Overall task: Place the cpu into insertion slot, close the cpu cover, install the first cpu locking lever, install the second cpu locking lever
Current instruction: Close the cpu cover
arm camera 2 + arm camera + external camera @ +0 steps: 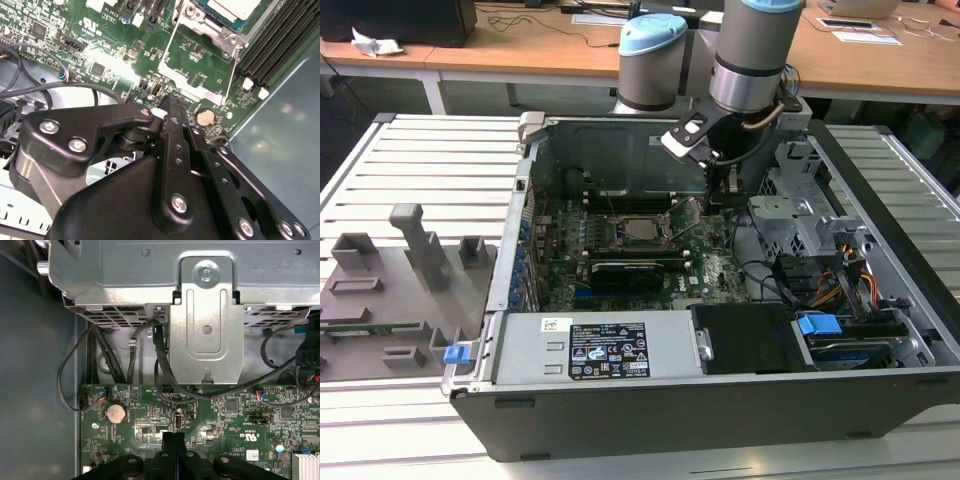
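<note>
My hand [175, 439] is clenched, empty, over the board [230, 412], near the seated cpu [235, 7]. I judge it light, stiff, fragile: hold by its edges.

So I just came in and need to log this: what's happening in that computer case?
A robot arm reaches into the open case. Its end effector, fingers shut with nothing between them, hovers over the green board beside the cpu, which already lies in its slot. Whether the levers are latched cannot be told.
</note>
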### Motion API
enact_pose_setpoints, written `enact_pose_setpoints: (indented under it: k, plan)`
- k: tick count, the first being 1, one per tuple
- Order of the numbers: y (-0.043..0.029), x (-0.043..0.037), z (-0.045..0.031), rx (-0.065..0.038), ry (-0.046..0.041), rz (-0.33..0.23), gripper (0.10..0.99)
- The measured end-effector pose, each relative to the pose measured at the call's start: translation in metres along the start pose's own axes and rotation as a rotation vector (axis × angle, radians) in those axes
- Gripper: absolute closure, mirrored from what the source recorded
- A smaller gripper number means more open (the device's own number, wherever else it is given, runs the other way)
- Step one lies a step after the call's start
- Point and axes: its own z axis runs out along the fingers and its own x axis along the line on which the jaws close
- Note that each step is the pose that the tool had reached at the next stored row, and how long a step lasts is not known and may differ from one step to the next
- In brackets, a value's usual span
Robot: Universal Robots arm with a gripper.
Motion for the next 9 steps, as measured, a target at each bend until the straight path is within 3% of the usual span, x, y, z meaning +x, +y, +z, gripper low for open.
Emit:
enact_pose_setpoints:
  k: [9]
  plan:
    - [-0.0106,0.0000,-0.0008,0.000,0.0006,0.000,0.980]
